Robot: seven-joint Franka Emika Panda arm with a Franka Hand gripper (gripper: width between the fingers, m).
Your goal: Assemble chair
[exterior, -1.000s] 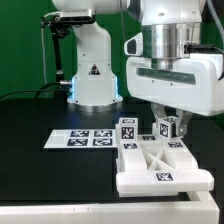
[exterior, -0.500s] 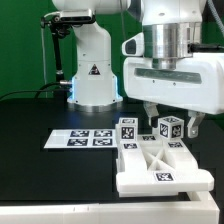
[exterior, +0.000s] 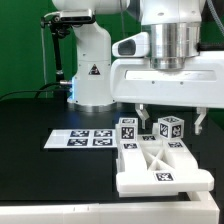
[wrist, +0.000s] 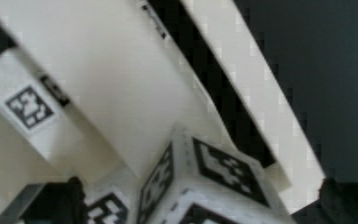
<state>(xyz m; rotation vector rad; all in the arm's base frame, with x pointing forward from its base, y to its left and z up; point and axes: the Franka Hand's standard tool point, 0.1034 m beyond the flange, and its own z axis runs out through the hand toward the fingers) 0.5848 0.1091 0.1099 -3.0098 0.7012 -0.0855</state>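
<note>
Risk: the post [exterior: 170, 128] stands upright on the chair assembly [exterior: 160, 165] with the fingers [exterior: 143, 117] straddling it, one each side. If it isn't fully seated, any sideways drift on retreat could clip the cube end and tip it or knock it out. Can't tell from either view how deep it sits. A second post [exterior: 127, 131] stands just beside it, toward the exterior view's left, also within bump range.

Pose: arm vertical over the assembly, wrist pointing straight down, fingers spread wide, holding nothing. The assembly sits on the tabletop [exterior: 30, 120], next to the marker board [exterior: 80, 138].
</note>
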